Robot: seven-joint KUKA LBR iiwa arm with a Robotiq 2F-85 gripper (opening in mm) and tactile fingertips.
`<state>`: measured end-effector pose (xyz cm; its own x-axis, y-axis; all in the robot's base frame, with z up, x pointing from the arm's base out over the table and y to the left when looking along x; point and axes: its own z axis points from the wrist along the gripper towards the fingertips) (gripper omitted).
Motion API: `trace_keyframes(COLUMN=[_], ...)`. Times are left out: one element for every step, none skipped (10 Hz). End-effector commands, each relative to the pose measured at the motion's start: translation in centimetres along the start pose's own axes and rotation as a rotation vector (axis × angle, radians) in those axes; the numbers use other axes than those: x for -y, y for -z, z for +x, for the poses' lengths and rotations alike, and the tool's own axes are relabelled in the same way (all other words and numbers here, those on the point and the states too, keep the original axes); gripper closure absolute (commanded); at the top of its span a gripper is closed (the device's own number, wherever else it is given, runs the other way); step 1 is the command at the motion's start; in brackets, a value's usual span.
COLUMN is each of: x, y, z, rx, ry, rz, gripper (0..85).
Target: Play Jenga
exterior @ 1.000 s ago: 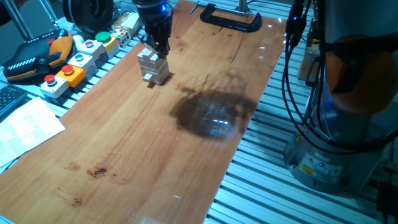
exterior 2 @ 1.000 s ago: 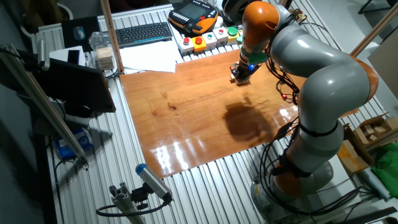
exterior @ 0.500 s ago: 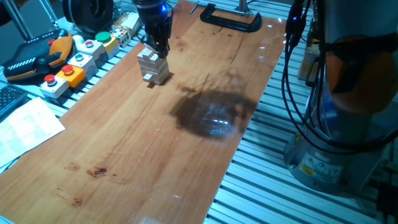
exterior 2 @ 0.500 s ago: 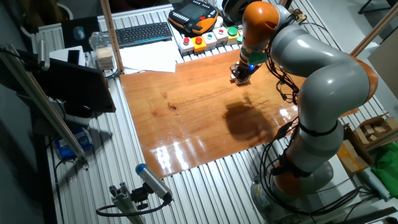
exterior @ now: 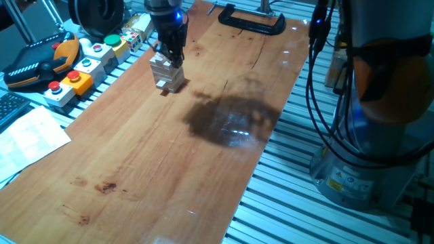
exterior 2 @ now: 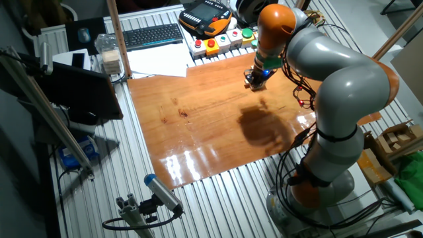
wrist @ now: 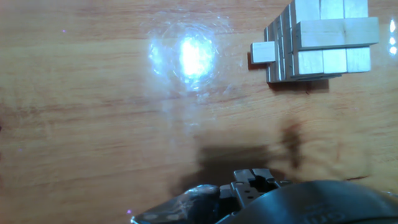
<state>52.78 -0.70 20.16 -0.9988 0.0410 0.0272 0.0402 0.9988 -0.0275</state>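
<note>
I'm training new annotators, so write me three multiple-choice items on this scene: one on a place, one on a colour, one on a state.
1. Where on the wooden board does the Jenga tower stand?
A. Near the edge, beside the button boxes
B. In the middle of the board
C. On the near corner

2. What colour is the clamp at the board's far end?
A. Red
B. White
C. Black

3. In the hand view, how does the small block sit?
A. Lying far from the tower
B. Jutting out from the tower's side
C. Flush with the others

Key: 1 A, the tower stands by the board's edge, next to the boxes. 2 C, the clamp is plainly black. 3 B, its end sticks out beyond the tower's face.
</note>
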Motion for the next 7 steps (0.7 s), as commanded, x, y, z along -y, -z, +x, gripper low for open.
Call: trace_keyframes(x=[0.0,-0.1,-0.2,-0.2,-0.2,-0.2,-0.3], y=[-0.3,-0.6,-0.9,-1.2,-1.6,-2.0,-2.3], z=[-0.2,-0.4,-0.7,-0.9,-1.2,-1.6,-1.8], rx=[-0.002,-0.006,-0.009,-0.007,-0.007,-0.005,-0.005], ry=[-0.008,-0.025,-0.044,-0.062,-0.084,-0.107,-0.121], rz=[0.003,0.008,0.011,0.014,0.011,0.016,0.019], gripper=[84.3,84.3,84.3,84.3,84.3,84.3,84.3])
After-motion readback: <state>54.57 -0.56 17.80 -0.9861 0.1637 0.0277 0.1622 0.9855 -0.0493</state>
